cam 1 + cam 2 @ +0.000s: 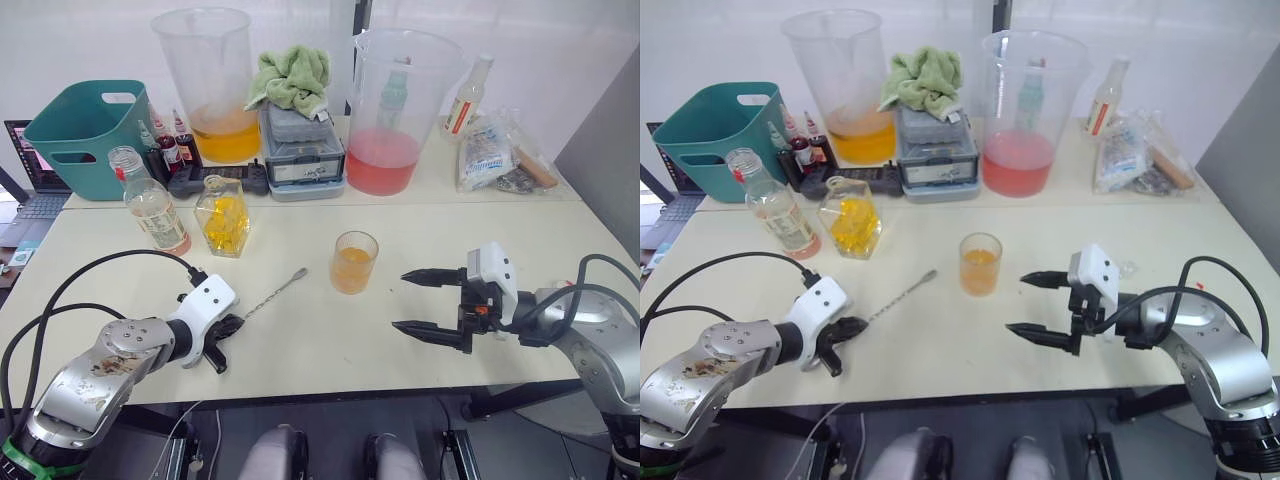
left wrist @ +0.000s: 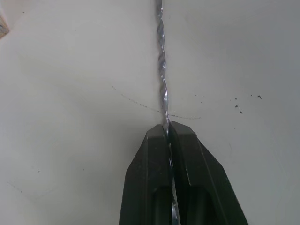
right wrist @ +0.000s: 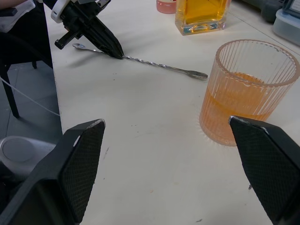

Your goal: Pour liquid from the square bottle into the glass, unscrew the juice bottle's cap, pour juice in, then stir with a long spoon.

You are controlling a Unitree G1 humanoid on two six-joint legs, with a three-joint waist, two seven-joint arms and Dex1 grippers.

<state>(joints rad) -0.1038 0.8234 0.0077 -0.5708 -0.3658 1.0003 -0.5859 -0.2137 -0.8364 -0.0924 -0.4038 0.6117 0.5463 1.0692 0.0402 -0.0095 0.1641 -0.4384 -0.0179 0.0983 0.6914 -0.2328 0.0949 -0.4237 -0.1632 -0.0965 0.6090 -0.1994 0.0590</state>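
The long spoon [image 1: 275,292] lies flat on the pale table, its fork end towards the glass. My left gripper [image 1: 232,326] is shut on its twisted stem [image 2: 163,93] near the bowl end [image 3: 78,46]. The glass [image 1: 354,262] stands mid-table, about half full of orange liquid. To the right of the glass, my right gripper [image 1: 400,300] hovers open and holds nothing. Behind the spoon stands the square bottle [image 1: 222,216] with yellow liquid. The juice bottle [image 1: 150,208] is just left of it, its neck open. The cap is on the table, partly hidden behind my right arm.
At the back stand two large clear jugs, one with yellow liquid [image 1: 214,85] and one with pink [image 1: 392,110]. A grey box topped with a green cloth [image 1: 298,140] sits between them. A teal basket [image 1: 85,135] is back left, plastic bags [image 1: 490,150] back right.
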